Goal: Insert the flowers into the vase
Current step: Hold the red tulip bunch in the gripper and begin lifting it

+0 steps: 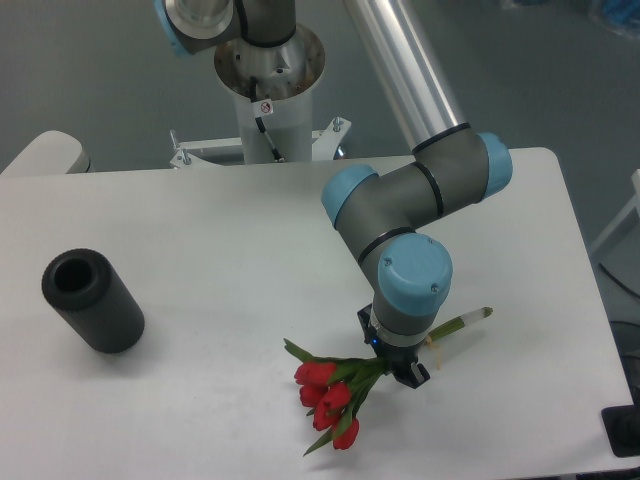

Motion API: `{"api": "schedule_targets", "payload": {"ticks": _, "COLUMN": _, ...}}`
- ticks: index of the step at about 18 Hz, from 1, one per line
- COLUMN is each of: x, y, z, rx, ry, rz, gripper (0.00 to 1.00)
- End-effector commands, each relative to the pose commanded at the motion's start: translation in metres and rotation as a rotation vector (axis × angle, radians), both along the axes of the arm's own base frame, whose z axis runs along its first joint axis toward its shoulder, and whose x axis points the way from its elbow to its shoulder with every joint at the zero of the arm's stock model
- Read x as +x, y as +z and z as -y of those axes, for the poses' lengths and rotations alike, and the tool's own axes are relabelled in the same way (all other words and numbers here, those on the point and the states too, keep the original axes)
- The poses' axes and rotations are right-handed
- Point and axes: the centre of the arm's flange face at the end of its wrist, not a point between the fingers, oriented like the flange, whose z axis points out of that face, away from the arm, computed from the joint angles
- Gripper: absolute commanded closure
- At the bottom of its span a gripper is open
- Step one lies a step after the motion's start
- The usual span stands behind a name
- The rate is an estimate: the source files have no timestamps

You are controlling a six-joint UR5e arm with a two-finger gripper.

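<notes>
The flowers [335, 395] are at the near edge of the white surface [220, 230], buds nearest, stems running up-right at the gripper [397, 365]. Whether its fingers are apart or clamped on the stems I cannot tell. The vase [93, 301] lies well apart to the left.

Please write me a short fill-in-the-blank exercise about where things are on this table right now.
1. The matte black cylindrical vase stands near the table's ____ edge in the camera view.
2. The tulip buds of the green-stemmed flower bunch are ____ in colour.
3. The claw is at the bunch's ____, though whether its fingers are apart or clamped on them cannot be told.
4. The vase on the white tabletop and the flowers at the claw are ____ each other.

Missing words: left; red; stems; apart from
</notes>
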Motion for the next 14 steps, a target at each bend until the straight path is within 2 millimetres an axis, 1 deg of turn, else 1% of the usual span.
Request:
{"api": "schedule_targets", "payload": {"ticks": 8, "x": 0.004, "y": 0.0, "z": -0.003, "rx": -0.003, "ry": -0.003, "rz": 0.004, "gripper": 0.84}}
{"api": "schedule_targets", "payload": {"ticks": 11, "x": 0.013, "y": -0.006, "z": 0.0, "rx": -0.009, "ry": 0.006, "rz": 0.019, "gripper": 0.84}}
{"api": "schedule_targets", "payload": {"ticks": 14, "x": 0.015, "y": -0.003, "z": 0.0, "rx": 0.01, "ry": 0.018, "rz": 0.021, "gripper": 0.84}}
